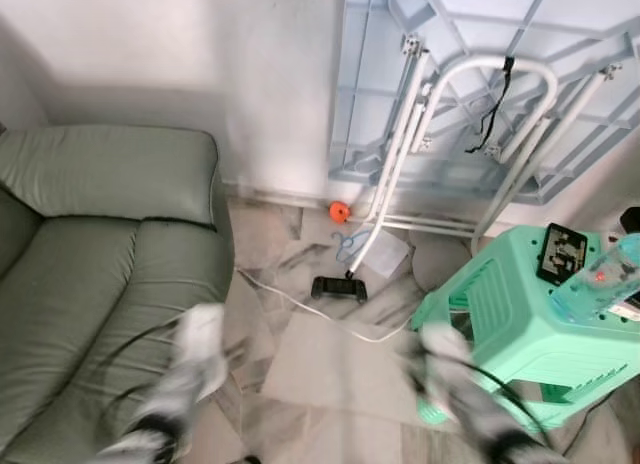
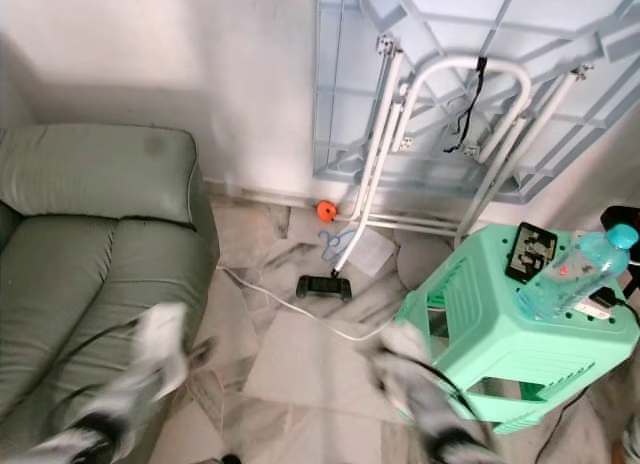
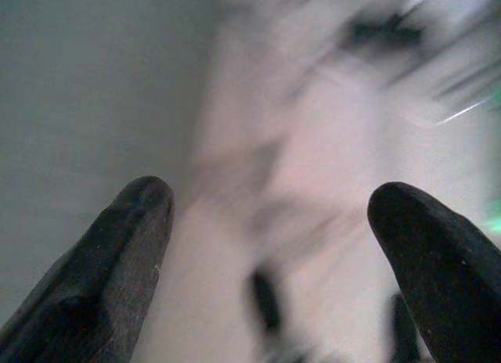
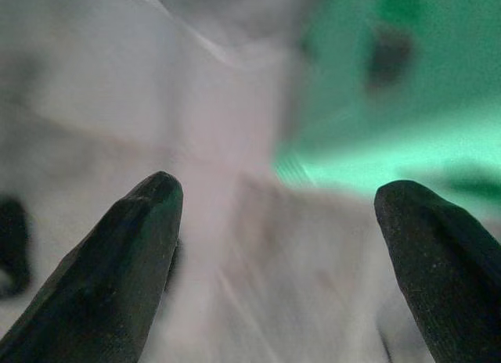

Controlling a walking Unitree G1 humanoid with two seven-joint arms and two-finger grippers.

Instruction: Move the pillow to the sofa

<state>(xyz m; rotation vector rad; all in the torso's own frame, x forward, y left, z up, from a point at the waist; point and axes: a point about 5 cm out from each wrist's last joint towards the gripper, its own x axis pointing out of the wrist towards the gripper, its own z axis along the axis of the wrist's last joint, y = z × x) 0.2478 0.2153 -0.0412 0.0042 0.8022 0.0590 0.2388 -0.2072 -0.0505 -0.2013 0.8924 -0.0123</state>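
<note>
A grey-green leather sofa (image 1: pixel 90 244) fills the left side, its seat cushion bare. Both silver arms reach down in front of me and are blurred by motion: the left arm (image 1: pixel 190 364) is over the sofa's front corner, the right arm (image 1: pixel 450 374) is beside the mint stool. In the left wrist view my left gripper (image 3: pixel 274 199) is open with nothing between its fingers, over blurred marble floor next to the sofa's side. In the right wrist view my right gripper (image 4: pixel 278 191) is also open and empty, above the floor at the stool's foot.
A mint-green plastic stool (image 1: pixel 520 324) at the right carries a water bottle (image 1: pixel 600 279) and a black device (image 1: pixel 561 252). A folded table (image 1: pixel 480 84) leans on the wall. A black controller (image 1: pixel 339 288), white cable (image 1: pixel 300 309) and orange ball (image 1: pixel 340 212) lie on the floor.
</note>
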